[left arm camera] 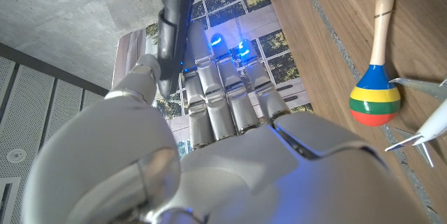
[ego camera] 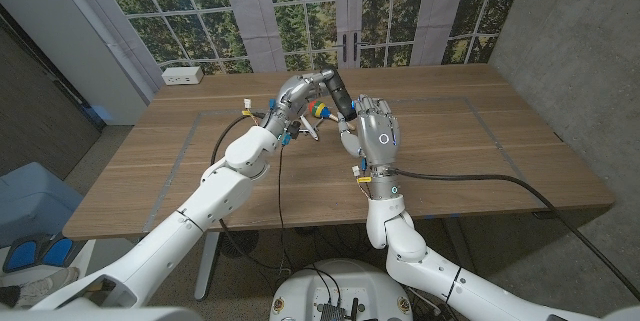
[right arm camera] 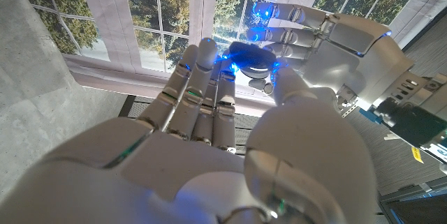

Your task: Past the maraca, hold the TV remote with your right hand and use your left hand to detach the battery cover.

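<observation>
Above the table's far middle my left hand point(ego camera: 297, 92) holds the dark TV remote point(ego camera: 337, 93) up off the wood. In the left wrist view the remote point(left arm camera: 172, 28) is pinched between its thumb and fingers. My right hand point(ego camera: 375, 137) stands upright just beside it, back to the camera. In the right wrist view the remote's end point(right arm camera: 250, 58) sits between my right thumb and fingertips point(right arm camera: 205, 48), which touch it, with the left hand point(right arm camera: 339, 35) behind. The striped maraca point(left arm camera: 375, 93) lies on the wood below the hands point(ego camera: 318, 111).
A white toy plane point(left arm camera: 427, 121) lies beside the maraca. At the far left corner of the table point(ego camera: 470, 161) sits a white power strip point(ego camera: 183, 75). Cables run from both wrists across the table. Windows stand behind the far edge.
</observation>
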Available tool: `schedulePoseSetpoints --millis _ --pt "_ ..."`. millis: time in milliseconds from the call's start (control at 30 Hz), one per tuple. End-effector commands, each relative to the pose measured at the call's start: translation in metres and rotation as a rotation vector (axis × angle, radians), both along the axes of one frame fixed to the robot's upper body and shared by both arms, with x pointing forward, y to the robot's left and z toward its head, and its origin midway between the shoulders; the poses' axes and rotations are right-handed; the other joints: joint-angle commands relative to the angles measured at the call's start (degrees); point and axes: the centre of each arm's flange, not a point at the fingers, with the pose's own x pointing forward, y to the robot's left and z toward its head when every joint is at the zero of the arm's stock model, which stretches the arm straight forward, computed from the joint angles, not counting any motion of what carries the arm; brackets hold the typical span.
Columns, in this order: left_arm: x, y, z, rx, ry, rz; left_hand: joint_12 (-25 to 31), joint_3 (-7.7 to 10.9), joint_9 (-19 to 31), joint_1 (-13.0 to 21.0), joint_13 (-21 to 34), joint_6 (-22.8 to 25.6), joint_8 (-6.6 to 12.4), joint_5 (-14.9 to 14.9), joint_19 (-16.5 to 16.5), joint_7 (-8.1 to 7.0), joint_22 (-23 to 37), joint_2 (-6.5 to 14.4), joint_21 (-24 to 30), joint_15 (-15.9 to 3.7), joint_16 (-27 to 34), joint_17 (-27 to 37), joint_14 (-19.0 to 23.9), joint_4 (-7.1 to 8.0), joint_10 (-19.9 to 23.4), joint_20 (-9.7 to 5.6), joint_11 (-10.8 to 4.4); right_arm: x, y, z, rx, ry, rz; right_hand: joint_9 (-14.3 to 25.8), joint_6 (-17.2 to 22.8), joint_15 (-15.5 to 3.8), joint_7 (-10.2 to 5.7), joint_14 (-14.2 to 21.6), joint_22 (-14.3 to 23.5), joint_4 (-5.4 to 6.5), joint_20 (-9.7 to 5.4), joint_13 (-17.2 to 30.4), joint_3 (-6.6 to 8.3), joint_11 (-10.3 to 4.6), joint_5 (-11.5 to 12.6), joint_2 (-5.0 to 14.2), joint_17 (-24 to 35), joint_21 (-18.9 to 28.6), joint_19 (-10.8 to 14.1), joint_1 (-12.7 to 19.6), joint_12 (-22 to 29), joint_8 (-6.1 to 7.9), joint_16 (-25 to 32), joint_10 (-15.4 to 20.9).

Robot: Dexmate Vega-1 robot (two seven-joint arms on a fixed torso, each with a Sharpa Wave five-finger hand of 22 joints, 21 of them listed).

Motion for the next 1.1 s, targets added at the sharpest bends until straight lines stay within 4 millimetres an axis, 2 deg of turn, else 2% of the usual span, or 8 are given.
schedulePoseSetpoints --millis 33,133,167,200,267,400,833,1100 --pt "-0.002 0.004 -0.001 -0.049 -0.035 0.081 -4.28 11.37 11.7 -6.49 -2.01 -1.34 0.81 -0.24 0.21 -1.14 0.01 3.15 0.63 -6.32 -0.04 0.56 -2.05 8.54 -7.05 0.2 -4.97 0.003 -0.001 -0.002 -0.005 0.011 -0.009 0.59 11.99 -8.13 -11.54 0.06 0.04 -0.09 -0.71 0.19 0.61 -12.92 0.36 4.4 0.19 0.34 -0.25 4.9 -0.23 0.48 0.25 13.64" --pt "-0.002 0.004 0.0 -0.072 -0.044 0.084 -6.89 11.27 9.52 -6.72 -3.5 -2.68 -2.05 -0.27 -0.2 -1.86 -0.11 3.39 0.63 -6.04 -0.45 0.08 -3.1 6.52 -11.27 0.23 -4.2 0.004 -0.001 -0.002 -0.006 0.012 -0.012 0.62 11.9 -8.14 -11.59 0.06 0.03 -0.07 -0.77 0.29 0.65 -12.96 0.37 4.44 0.17 0.42 -0.38 4.89 -0.28 0.46 0.23 13.58" --pt "-0.001 0.004 0.0 -0.077 -0.047 0.085 -7.25 11.22 9.08 -6.67 -3.79 -2.67 -2.53 -0.28 -0.38 -1.65 -0.13 3.35 0.58 -6.08 -0.43 0.01 -3.12 6.01 -11.74 0.17 -4.05 0.005 -0.001 -0.002 -0.006 0.01 -0.012 0.62 11.91 -8.13 -11.59 0.08 0.03 -0.04 -0.76 0.34 0.64 -13.02 0.37 4.43 0.17 0.45 -0.4 4.85 -0.29 0.46 0.24 13.55" --pt "-0.001 0.005 -0.001 -0.092 -0.055 0.084 -8.3 11.22 7.81 -6.82 -4.62 -2.85 -3.96 -0.28 -0.59 -1.76 -0.19 3.6 0.57 -5.82 -0.43 -0.2 -3.17 5.14 -13.15 0.31 -4.35 0.005 -0.001 -0.002 -0.007 0.013 -0.012 0.62 11.96 -8.13 -11.58 0.07 0.03 -0.05 -0.76 0.36 0.64 -13.0 0.37 4.42 0.17 0.46 -0.41 4.85 -0.28 0.48 0.23 13.56" --pt "0.0 0.005 -0.002 -0.124 -0.063 0.079 -8.68 11.09 7.21 -6.89 -5.01 -2.98 -4.64 -0.31 -0.58 -2.5 -0.22 3.57 0.6 -5.96 -0.34 -0.21 -3.18 4.67 -13.49 0.28 -4.47 0.005 0.0 -0.002 -0.007 0.012 -0.012 0.61 11.97 -8.15 -11.59 0.06 0.02 -0.06 -0.78 0.3 0.67 -12.96 0.38 4.42 0.16 0.54 -0.46 4.85 -0.38 0.47 0.22 13.57" --pt "0.001 0.007 -0.002 -0.155 -0.077 0.08 -9.44 10.93 5.8 -6.49 -5.91 -1.96 -5.69 -0.24 -0.66 -2.16 -0.26 3.8 0.64 -6.13 0.22 0.0 -2.85 3.16 -14.02 0.26 -4.29 0.007 0.001 -0.001 -0.007 0.018 -0.011 0.6 12.01 -8.14 -11.66 0.02 0.01 -0.06 -0.77 0.35 0.7 -13.03 0.39 4.38 0.14 0.69 -0.54 4.82 -0.41 0.49 0.17 13.7" --pt "0.005 0.012 0.003 -0.174 -0.085 0.072 -10.02 10.77 4.06 -6.96 -7.03 -1.33 -7.28 -0.21 -1.57 -1.7 -0.32 4.31 0.38 -6.24 0.31 0.01 -3.12 2.53 -13.75 -0.07 -4.29 0.009 0.006 0.005 0.003 0.026 -0.01 0.55 11.99 -8.16 -11.72 0.18 -0.02 -0.02 -0.84 0.54 0.82 -13.06 0.43 4.44 0.12 1.15 -0.7 4.76 -0.62 0.45 0.17 13.72" --pt "0.013 0.016 0.004 -0.242 -0.06 -0.044 -9.94 10.82 2.66 -7.06 -7.99 0.31 -8.17 -0.17 -1.31 -1.31 -0.34 5.09 0.58 -6.62 1.05 0.26 -2.19 2.02 -12.06 -0.28 -4.84 0.011 0.006 0.01 0.025 0.039 -0.015 0.57 12.08 -8.18 -11.69 0.16 -0.04 -0.05 -0.81 0.61 0.9 -13.08 0.43 4.42 0.12 1.46 -0.77 4.74 -0.71 0.49 0.12 13.9"
